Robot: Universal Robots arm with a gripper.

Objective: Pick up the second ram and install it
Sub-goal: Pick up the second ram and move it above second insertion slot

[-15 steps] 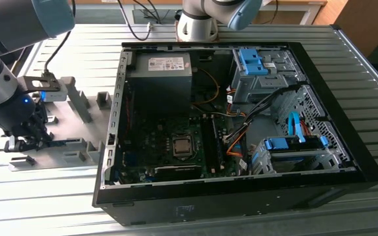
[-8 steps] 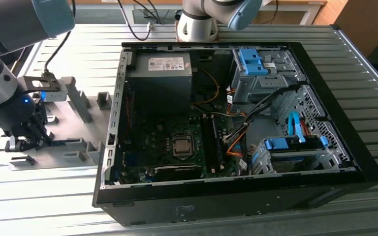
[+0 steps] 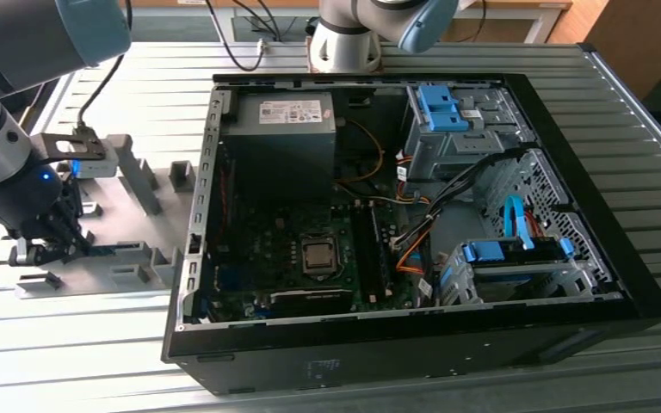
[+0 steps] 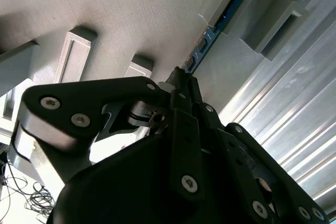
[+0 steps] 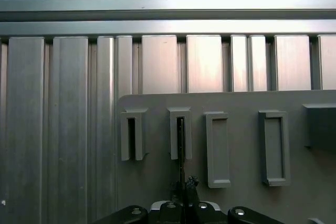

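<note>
The second ram (image 3: 107, 250) is a thin blue-green stick standing on edge in the slots of a grey fixture plate (image 3: 135, 202), at the exterior view's left. My gripper (image 3: 46, 251) is down at one end of the stick. In the second wrist view the ram (image 4: 218, 27) runs from a grey slot block straight into my gripper (image 4: 181, 80), whose black fingers (image 4: 184, 129) are shut on its edge. The first wrist view shows the ram (image 5: 181, 145) edge-on in a slot, with my gripper (image 5: 182, 203) around its near end.
An open black computer case (image 3: 606, 284) lies in the middle of the slatted metal table (image 3: 78, 361), with the motherboard's memory slots (image 3: 367, 249) beside the processor socket (image 3: 317, 255). Cables and blue drive latches (image 3: 440, 107) fill the case's right part. A second arm's base (image 3: 348, 39) stands behind the case.
</note>
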